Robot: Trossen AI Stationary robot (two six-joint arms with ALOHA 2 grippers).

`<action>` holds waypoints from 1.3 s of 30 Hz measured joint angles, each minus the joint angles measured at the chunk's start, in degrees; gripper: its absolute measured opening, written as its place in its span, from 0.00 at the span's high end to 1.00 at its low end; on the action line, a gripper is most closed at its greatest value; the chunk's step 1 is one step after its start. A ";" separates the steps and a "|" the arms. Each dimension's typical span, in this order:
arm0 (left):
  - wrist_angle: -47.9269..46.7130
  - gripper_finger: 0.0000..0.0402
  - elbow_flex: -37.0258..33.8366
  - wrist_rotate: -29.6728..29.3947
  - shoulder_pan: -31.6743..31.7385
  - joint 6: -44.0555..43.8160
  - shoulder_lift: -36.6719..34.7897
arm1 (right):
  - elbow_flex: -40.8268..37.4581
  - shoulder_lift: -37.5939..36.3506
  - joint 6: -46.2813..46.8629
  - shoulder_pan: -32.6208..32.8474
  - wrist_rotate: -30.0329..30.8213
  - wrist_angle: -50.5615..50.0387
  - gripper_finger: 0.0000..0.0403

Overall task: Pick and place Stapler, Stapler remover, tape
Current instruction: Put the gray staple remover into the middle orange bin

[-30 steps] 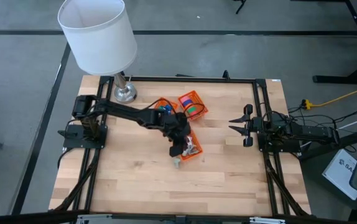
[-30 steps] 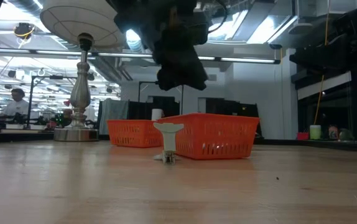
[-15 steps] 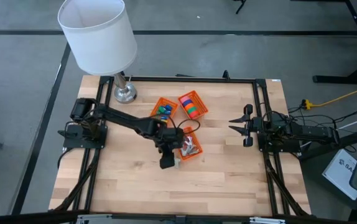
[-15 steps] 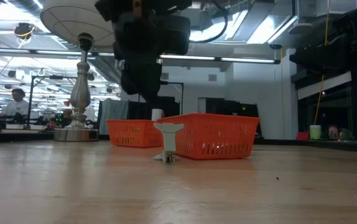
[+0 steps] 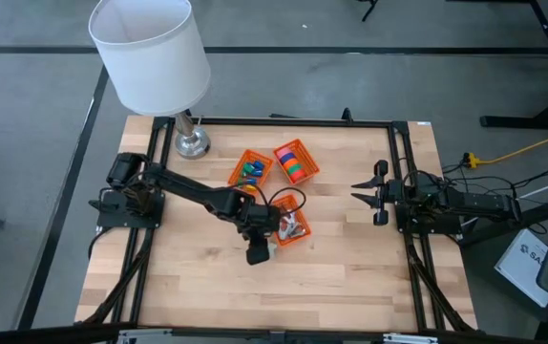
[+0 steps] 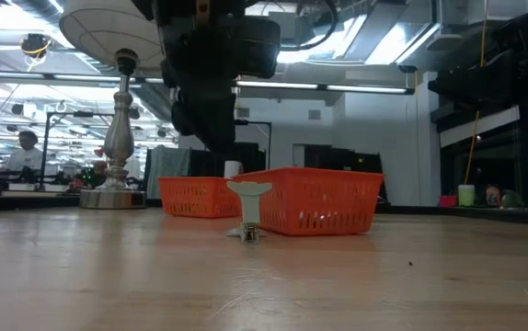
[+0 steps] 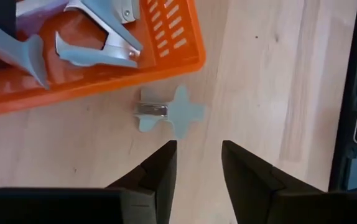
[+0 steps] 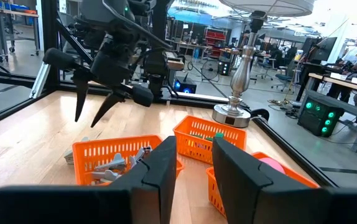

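A pale grey-blue stapler remover (image 7: 169,114) lies on the bare wood, just outside the near wall of an orange basket (image 7: 185,59) that holds more removers (image 7: 97,43). In the low view this remover (image 6: 248,210) stands in front of that basket. My left gripper (image 7: 197,158) hangs above and slightly nearer than it, slanting downward, open, with nothing between its fingers. Coloured tape rolls (image 5: 295,161) fill a far basket. I cannot make out a stapler. My right gripper (image 5: 365,193) waits open at the table's right side.
A third orange basket (image 5: 251,167) with small blue, yellow and green pieces stands beside the tape basket. A lamp with a white shade (image 5: 150,53) and a metal foot (image 5: 193,143) stands at the far left corner. Bare wood lies toward the near edge.
My left gripper has moved from over the remover basket toward the table's near edge and a little to the left. It now hangs over the remover on the wood, and its wrist has tipped and rolled on the way. The remover has stayed in place.
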 joint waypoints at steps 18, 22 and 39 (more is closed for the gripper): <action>3.11 0.68 0.04 2.26 -0.65 -5.71 3.52 | 0.00 0.00 0.00 0.00 0.00 0.00 0.73; 1.84 0.68 0.04 1.21 -0.68 -5.58 3.52 | 0.00 0.00 0.00 -0.02 0.00 0.00 0.73; -0.21 0.68 0.04 2.26 -0.99 -5.21 3.52 | -0.01 0.01 0.00 0.00 -0.01 0.00 0.73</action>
